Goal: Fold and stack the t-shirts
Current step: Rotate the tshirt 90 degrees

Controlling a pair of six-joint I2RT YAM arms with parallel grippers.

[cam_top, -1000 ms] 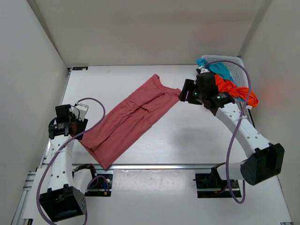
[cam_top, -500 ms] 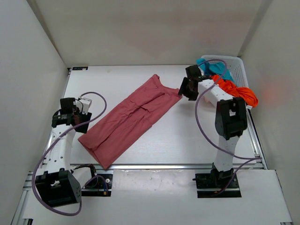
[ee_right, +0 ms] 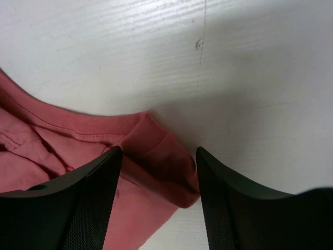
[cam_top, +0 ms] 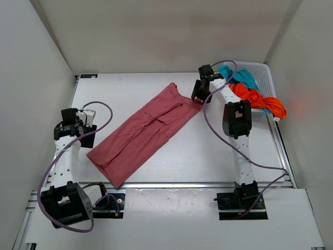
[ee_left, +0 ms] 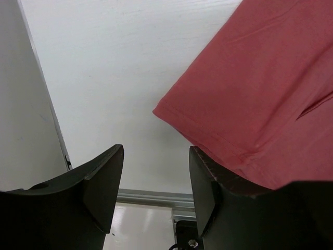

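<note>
Pink t-shirt [cam_top: 140,135] soft, creased, long folded strip; left pincer [ee_left: 155,156], right pincer [ee_right: 158,156] both wide, empty.

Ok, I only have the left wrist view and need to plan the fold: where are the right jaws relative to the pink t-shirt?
Observer: The right jaws stand open over the far right corner of the pink t-shirt, cloth showing between them, not gripped.
Operator: How does the whole shirt lie?
Observer: As a long strip running diagonally from near left to far right.
Operator: And the other shirts?
Observer: The orange t-shirt and the teal t-shirt are bunched in the white basket at the far right.
</note>
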